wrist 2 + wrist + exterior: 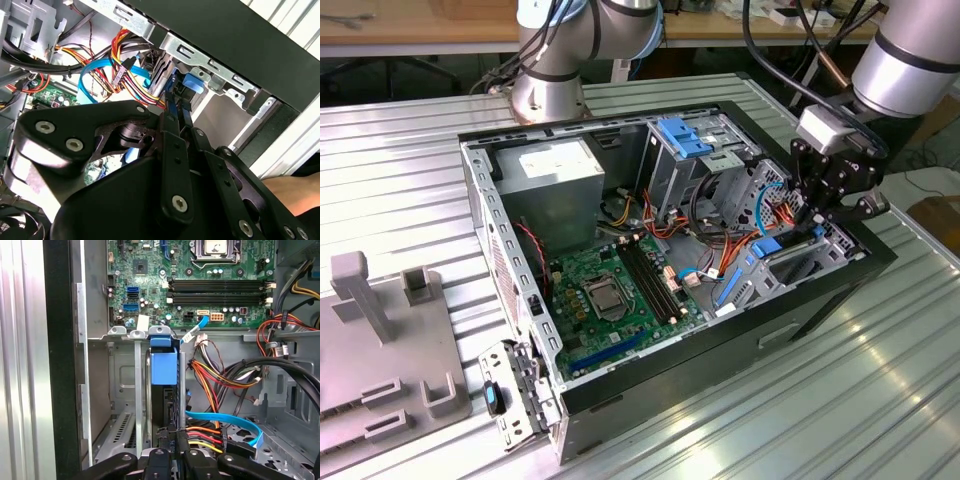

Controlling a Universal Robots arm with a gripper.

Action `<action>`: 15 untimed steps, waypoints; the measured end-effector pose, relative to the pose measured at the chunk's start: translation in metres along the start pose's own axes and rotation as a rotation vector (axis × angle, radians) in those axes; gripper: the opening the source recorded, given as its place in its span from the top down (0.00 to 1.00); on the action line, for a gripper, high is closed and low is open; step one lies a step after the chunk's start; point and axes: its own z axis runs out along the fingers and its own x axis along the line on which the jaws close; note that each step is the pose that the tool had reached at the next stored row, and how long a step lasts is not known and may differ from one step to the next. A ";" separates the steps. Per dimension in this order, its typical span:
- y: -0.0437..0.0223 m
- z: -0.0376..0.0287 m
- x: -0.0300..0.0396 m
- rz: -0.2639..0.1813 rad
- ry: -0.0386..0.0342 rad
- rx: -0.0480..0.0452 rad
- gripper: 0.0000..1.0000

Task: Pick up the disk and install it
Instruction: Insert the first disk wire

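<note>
While the black gripper (172, 452) clenches the dark grey, blue-railed disk (164, 390) by its rear edge, the drive stands on edge in the grey metal bay (122, 360) of the open computer case (820, 290); pressing straight along the rails, clear of the coloured cables (210, 437), seems wisest.

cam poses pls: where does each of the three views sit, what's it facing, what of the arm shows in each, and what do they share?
Exterior view: off the arm, above and to one side, looking down on the open computer case; shows the arm and gripper at the exterior view's right.
First wrist view: on the arm, looking past the gripper at the disk in its bay and the motherboard.
Second wrist view: on the arm, close behind the gripper, facing the bay.
Shared: both wrist views show the gripper, the disk's blue carrier and blue cables.
</note>
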 end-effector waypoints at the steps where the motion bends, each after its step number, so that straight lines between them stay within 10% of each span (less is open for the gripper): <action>1: 0.0000 -0.0001 0.0000 0.000 -0.0015 0.0000 0.83; 15: 0.0002 0.0022 0.0006 0.001 -0.0141 0.0000 0.83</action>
